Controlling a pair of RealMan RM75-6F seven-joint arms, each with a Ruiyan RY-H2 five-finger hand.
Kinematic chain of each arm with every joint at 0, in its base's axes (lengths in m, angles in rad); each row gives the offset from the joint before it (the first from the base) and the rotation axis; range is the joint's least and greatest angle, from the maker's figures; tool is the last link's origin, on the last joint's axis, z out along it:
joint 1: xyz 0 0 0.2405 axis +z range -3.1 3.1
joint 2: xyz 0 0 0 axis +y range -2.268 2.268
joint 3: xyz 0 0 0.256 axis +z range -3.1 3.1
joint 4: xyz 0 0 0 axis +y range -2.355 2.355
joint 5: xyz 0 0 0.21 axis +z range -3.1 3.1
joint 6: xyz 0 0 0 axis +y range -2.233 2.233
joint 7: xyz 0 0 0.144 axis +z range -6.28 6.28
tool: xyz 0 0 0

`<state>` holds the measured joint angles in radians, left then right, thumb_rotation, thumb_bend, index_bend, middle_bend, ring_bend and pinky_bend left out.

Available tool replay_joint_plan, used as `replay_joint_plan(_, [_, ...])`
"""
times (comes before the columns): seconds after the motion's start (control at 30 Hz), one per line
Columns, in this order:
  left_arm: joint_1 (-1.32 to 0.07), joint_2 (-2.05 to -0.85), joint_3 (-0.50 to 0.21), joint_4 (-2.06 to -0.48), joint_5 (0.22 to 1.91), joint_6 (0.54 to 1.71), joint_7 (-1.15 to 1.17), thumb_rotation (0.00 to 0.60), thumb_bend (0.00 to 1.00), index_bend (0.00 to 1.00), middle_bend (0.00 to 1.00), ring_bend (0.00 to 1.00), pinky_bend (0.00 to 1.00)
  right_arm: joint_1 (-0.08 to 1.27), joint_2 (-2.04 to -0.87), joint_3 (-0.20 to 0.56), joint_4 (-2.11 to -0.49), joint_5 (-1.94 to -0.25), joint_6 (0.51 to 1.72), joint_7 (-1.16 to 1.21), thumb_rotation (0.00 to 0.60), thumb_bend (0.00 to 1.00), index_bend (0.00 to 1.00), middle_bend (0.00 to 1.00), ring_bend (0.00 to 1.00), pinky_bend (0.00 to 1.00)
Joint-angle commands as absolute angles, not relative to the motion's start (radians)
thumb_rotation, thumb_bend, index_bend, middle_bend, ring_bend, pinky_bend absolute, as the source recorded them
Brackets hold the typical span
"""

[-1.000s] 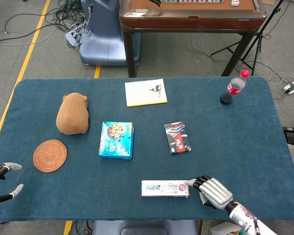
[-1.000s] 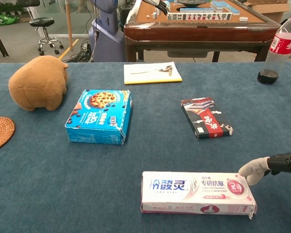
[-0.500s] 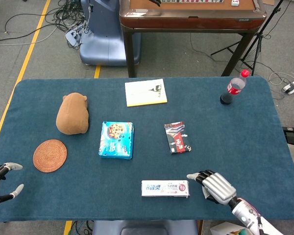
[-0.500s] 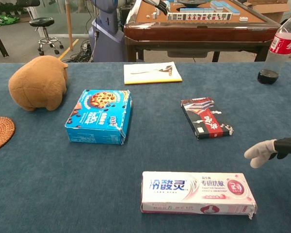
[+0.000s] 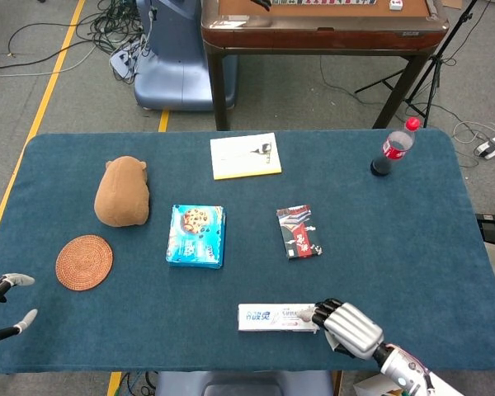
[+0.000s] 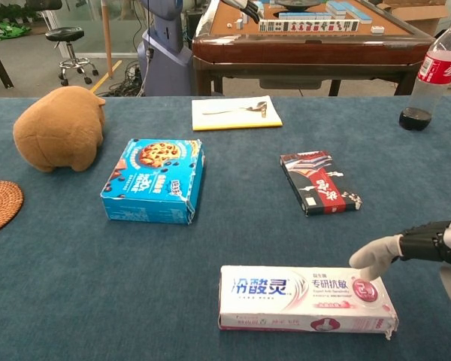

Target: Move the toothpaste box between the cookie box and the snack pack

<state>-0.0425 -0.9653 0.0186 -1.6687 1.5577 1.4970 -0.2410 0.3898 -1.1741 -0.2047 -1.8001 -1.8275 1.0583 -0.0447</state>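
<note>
The right hand (image 5: 346, 327) has come back in from its brief retreat, and its fingers (image 6: 376, 256) now reach the right end of the toothpaste box (image 5: 278, 318), so a grasp looks close. Its fingers are partly spread and hold nothing; actual contact is hard to judge. The box lies near the front edge of the surface (image 5: 412, 239), well short of the gap between the cookie box (image 5: 196, 235) and snack pack (image 5: 298, 232). The left hand (image 5: 0, 301), cut off at the frame edge, hangs open.

lab | floor cables (image 5: 33, 33) | robot base (image 5: 173, 58) | mahjong table (image 5: 322, 25)

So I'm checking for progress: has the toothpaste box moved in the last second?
No. The toothpaste box sits where it did, below the snack pack.
</note>
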Motion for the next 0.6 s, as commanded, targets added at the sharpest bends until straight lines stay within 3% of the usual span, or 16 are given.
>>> replay_joint_plan(0.03, [-0.042,-0.965,0.018,-1.668,1.558,1.497,-0.242,0.6,0.27,0.35,0.34,0.33,0.46,0.384,-1.177,-0.217,-1.788,-1.869,1.088,-0.088,0.6,1.0,0.24,0.32,0.22,0.25])
replay_joint_plan(0.17, [-0.043,-0.966,0.019,-1.668,1.56,1.497,-0.239,0.6,0.27,0.35,0.34,0.33,0.46,0.37,-1.181,-0.216,-1.784,-1.888,1.108,-0.161,0.6,1.0,0.29,0.42,0.33,0.34])
replay_joint_plan(0.37, [-0.043,-0.967,0.019,-1.67,1.56,1.496,-0.234,0.6,0.27,0.35,0.34,0.33,0.46,0.362,-1.169,-0.213,-1.814,-1.877,1.084,-0.279,0.6,1.0,0.31,0.81,0.73,0.74])
replay_joint_plan(0.47, [-0.043,-0.967,0.019,-1.67,1.559,1.494,-0.234,0.6,0.27,0.35,0.34,0.33,0.46,0.362,-1.169,-0.211,-1.828,-1.864,1.062,-0.324,0.6,1.0,0.31,0.95,0.88,0.87])
replay_joint_plan(0.6, [-0.043,-0.966,0.018,-1.668,1.557,1.494,-0.238,0.6,0.27,0.35,0.34,0.33,0.46,0.363,-1.181,-0.21,-1.832,-1.873,1.047,-0.383,0.6,1.0,0.31,1.0,0.99,0.96])
